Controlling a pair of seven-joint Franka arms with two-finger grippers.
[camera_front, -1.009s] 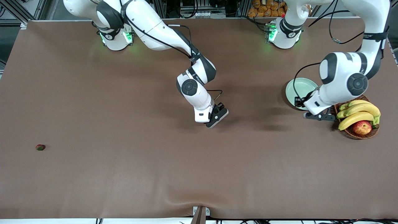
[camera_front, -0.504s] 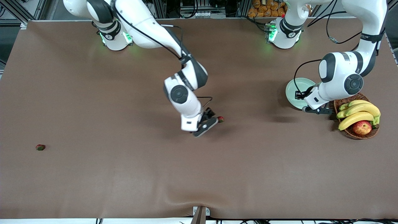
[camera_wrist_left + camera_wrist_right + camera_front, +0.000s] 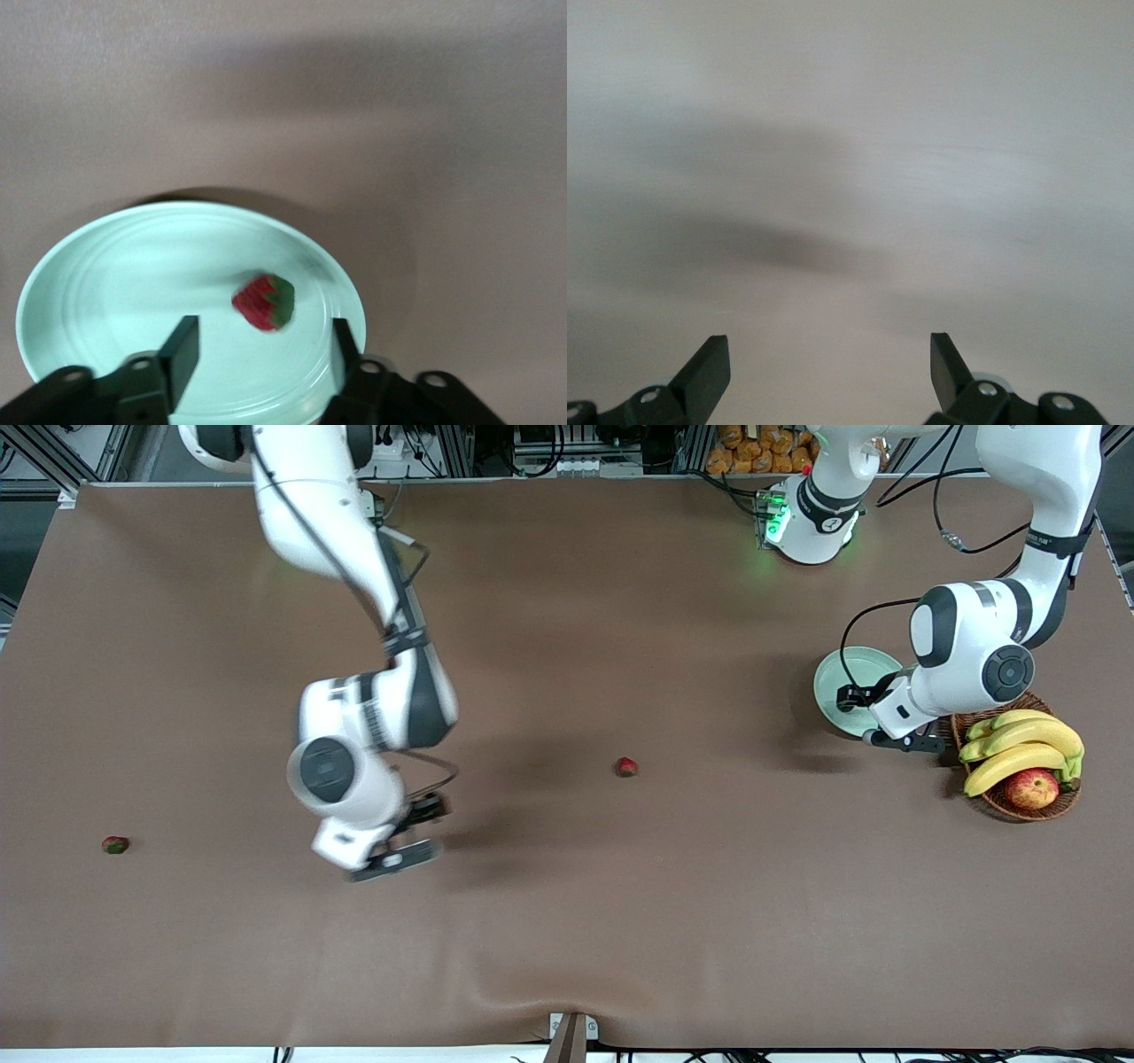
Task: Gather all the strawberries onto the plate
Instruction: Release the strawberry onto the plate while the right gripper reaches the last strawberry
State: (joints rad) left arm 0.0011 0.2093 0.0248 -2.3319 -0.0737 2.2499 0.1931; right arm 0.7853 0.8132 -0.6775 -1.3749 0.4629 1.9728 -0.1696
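Observation:
The mint-green plate sits toward the left arm's end of the table, beside the basket. My left gripper hangs open over the plate's edge. In the left wrist view the open fingers stand over the plate, where one strawberry lies, held by nothing. A second strawberry lies on the bare cloth mid-table. A third strawberry lies toward the right arm's end. My right gripper is open and empty over bare cloth between those two; its wrist view shows only cloth.
A brown wicker basket with bananas and a red-yellow apple stands right beside the plate and the left gripper. The brown cloth covers the whole table.
My right arm has swung from mid-table toward the right arm's end, uncovering the middle strawberry, which stays on the cloth. My left gripper has shifted slightly over the plate.

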